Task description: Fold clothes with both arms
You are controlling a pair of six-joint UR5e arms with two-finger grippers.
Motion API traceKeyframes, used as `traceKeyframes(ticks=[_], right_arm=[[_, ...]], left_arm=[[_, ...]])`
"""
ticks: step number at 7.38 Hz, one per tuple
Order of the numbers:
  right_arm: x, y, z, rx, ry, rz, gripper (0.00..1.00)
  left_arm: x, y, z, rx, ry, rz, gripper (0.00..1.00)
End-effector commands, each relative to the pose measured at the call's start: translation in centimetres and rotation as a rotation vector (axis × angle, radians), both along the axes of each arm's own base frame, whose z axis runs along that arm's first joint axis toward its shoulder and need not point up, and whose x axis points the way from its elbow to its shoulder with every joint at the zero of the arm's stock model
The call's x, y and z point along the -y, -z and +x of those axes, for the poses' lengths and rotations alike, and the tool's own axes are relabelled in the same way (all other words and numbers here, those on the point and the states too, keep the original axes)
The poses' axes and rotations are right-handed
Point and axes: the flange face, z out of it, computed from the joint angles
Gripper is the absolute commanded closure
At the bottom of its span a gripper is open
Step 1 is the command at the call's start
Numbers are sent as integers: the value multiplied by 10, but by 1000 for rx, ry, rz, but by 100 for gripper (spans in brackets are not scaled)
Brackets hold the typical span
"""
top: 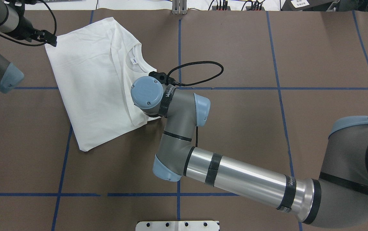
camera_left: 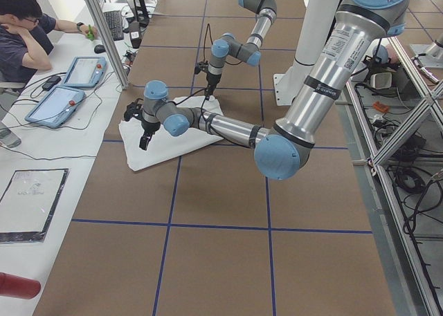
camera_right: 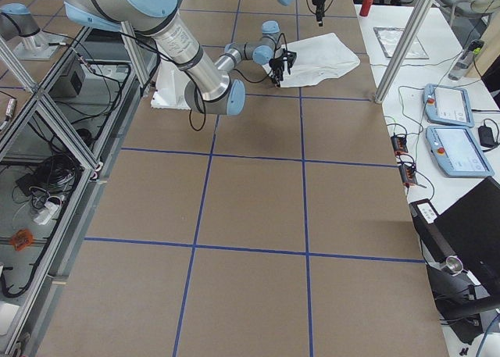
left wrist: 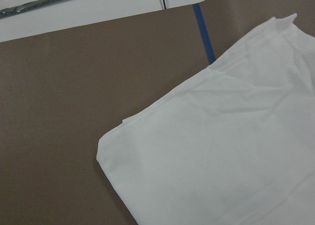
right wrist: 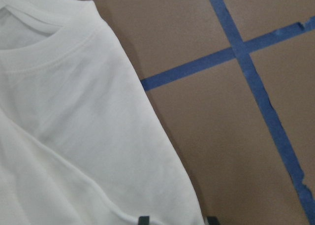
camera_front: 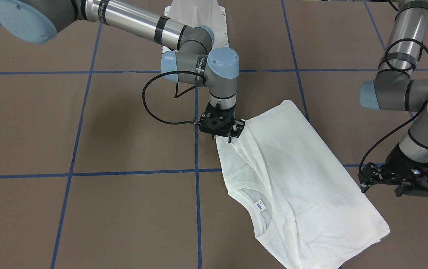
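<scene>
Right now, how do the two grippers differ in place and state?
The right gripper points down at one side edge of the shirt; the left gripper sits by a corner on the opposite side. The right gripper's fingers straddle that edge, apart; the left gripper is open. Both are black and close to the shirt.

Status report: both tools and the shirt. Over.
Right tool open, straddling shirt edge near a corner. Left tool beside opposite edge, open. Shirt partly folded, lying flat. Nothing blocking seen.
</scene>
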Motion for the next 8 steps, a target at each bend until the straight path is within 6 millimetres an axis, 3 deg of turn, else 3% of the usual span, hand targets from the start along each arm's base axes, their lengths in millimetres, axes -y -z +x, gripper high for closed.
traceKeyframes(ticks=[1,2,4,5,6,7,8], right_arm=[[-4,0,-3,1,-17,-11,87],[-3,1,-2,4,-25,-17,100],[4,4,3,9,-28,-11,100],[25,4,18,3,-23,12,100],[50,-5,38,-6,3,18,100],[61,-24,59,-9,25,10,100],[50,-55,86,-4,47,23,100]], left_arm=[[0,0,0,0,0,0,0],[0,0,0,0,0,0,0],[0,0,0,0,0,0,0],[-1,0,0,0,0,0,0],[-2,-3,-1,1,0,-3,0],[-2,-2,-1,1,0,-1,0],[-2,-3,-1,1,0,-1,0]])
